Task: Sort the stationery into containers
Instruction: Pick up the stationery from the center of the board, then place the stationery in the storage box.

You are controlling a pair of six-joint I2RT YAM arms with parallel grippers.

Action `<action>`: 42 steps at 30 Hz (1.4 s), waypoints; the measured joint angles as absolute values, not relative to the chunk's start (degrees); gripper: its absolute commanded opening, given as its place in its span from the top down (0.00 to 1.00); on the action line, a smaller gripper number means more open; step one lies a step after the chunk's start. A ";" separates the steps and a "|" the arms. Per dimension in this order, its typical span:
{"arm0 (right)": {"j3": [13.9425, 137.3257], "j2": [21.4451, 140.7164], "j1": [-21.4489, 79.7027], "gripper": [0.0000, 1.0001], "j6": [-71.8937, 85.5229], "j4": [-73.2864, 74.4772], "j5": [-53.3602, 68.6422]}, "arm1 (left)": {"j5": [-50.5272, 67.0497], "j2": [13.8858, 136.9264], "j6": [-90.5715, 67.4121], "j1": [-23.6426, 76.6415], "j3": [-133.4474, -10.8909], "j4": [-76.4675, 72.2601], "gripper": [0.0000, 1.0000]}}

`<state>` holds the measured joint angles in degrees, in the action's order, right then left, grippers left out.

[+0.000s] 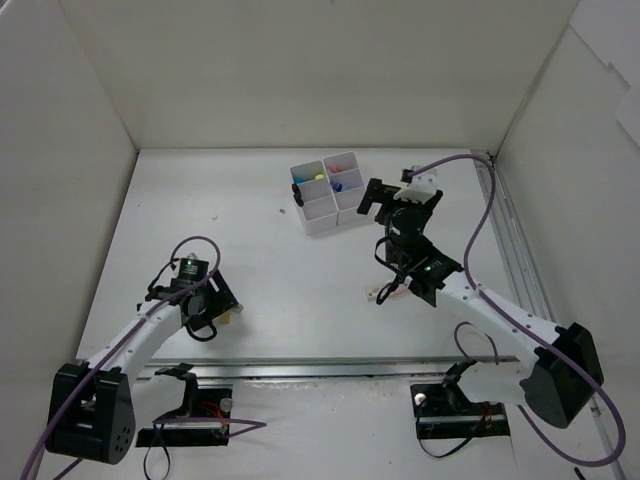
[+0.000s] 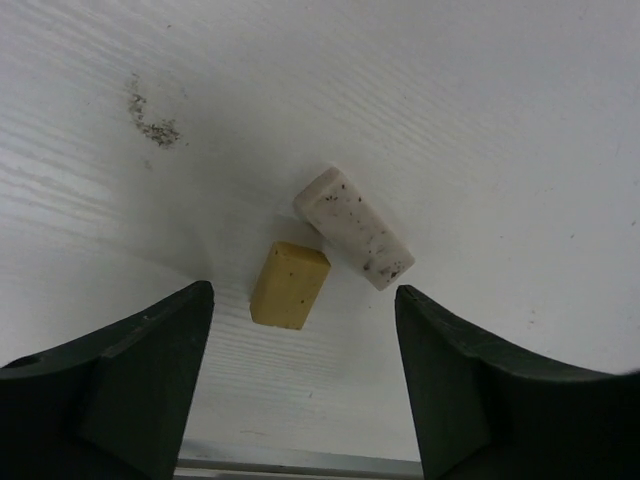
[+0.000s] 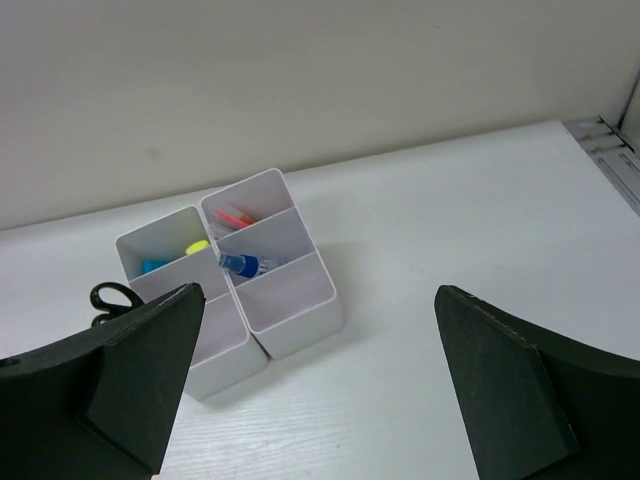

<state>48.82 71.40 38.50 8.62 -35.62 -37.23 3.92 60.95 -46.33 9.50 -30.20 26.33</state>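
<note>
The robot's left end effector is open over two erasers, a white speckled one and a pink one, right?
Not quite. The second eraser is beige-yellow, not pink. The left wrist view shows the left end effector open over a white speckled block eraser and a beige-yellow block eraser.

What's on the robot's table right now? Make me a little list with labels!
left fingers: open, over two erasers
erasers: white speckled eraser and beige eraser, side by side
right fingers: open, empty, facing the organiser
organiser: holds a yellow cap, red pens, blue-capped bottle
scissors: black handles at the organiser's left edge
</note>
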 measured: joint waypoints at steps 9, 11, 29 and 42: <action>47.99 65.01 35.66 0.02 18.74 -19.44 -37.43 | 2.72 66.74 -44.88 13.02 -30.96 23.55 0.72; 47.59 64.53 35.64 0.02 19.55 -17.96 -37.47 | 2.22 66.72 -44.86 13.61 -30.96 23.79 0.79; 43.66 58.04 35.53 0.02 20.78 -14.81 -38.54 | 2.20 61.45 -40.73 20.47 -38.85 26.20 1.00; 39.38 56.34 34.48 0.02 7.86 -15.81 -31.68 | 19.59 90.52 0.64 31.40 -79.61 17.06 1.00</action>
